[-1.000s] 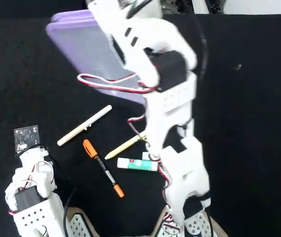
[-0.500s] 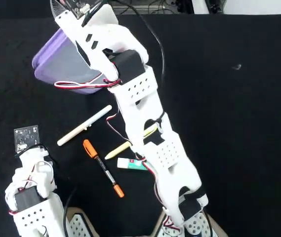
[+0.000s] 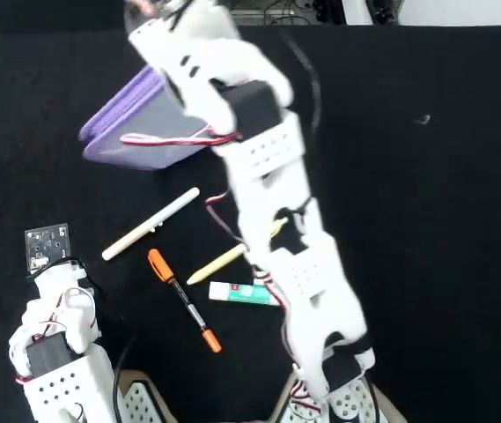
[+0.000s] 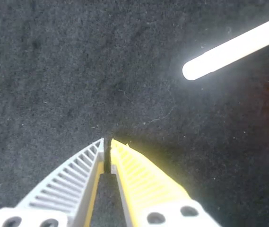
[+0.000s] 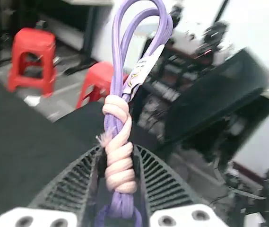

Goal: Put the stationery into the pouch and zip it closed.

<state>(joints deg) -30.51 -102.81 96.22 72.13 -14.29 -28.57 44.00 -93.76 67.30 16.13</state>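
Right gripper [image 5: 117, 152] clenched on the pink knotted cord [image 5: 117, 125], flat lilac pouch [image 3: 127, 132] hanging from its jaws, likely for repositioning. The left gripper [image 4: 107, 143] is pinched empty, a white plastic pen [image 4: 233, 47] ahead.

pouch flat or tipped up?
Tipped up: the right gripper holds the pouch by its pink cord, hanging aslant in the high view.

No readable text: print on the eraser [image 3: 245, 293] sleeve and the pouch [image 3: 131, 119] tag [image 5: 141, 73] too small, blurred.
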